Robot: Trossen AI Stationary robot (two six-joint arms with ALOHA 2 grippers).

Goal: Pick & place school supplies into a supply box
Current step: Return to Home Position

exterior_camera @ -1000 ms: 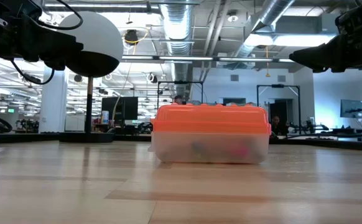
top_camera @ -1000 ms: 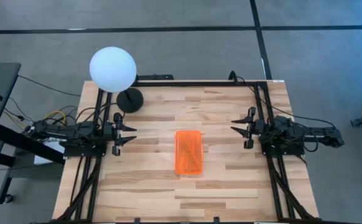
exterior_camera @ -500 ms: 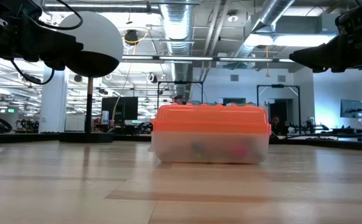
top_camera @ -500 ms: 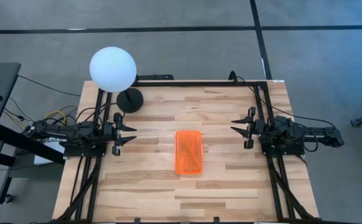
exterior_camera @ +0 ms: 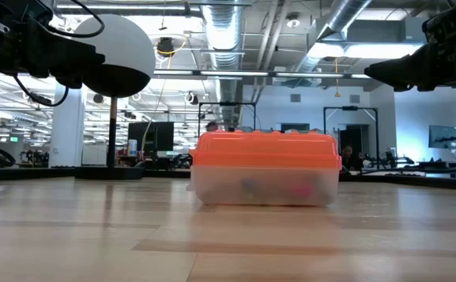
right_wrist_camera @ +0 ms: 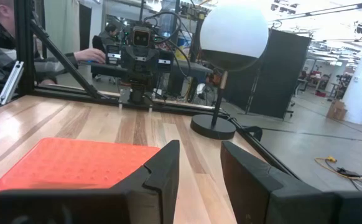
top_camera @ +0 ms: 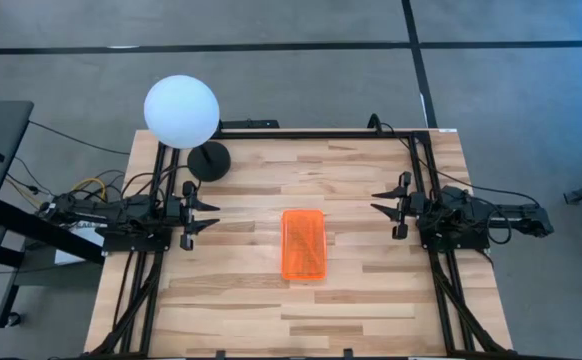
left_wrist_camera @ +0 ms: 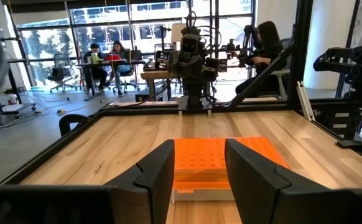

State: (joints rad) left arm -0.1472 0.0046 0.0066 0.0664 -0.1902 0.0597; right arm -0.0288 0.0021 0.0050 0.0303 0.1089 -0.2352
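Note:
The supply box (top_camera: 305, 245), clear plastic with a bright orange lid, stands shut on the middle of the table; in the low view the supply box (exterior_camera: 265, 170) shows faint coloured supplies through its wall. No loose pens, pencils or scissors show on the table. My left gripper (top_camera: 203, 215) hovers open near the table's left edge, pointing at the box; in its wrist view my left gripper (left_wrist_camera: 198, 165) frames the orange lid (left_wrist_camera: 221, 163). My right gripper (top_camera: 385, 206) hovers open near the right edge, and in its wrist view my right gripper (right_wrist_camera: 199, 162) stands beside the lid (right_wrist_camera: 75, 163).
A white globe lamp (top_camera: 181, 112) on a round black base (top_camera: 209, 161) stands at the table's far left corner. Black frame rails (top_camera: 421, 190) run along the far, left and right edges. People sit at desks in the room beyond the table.

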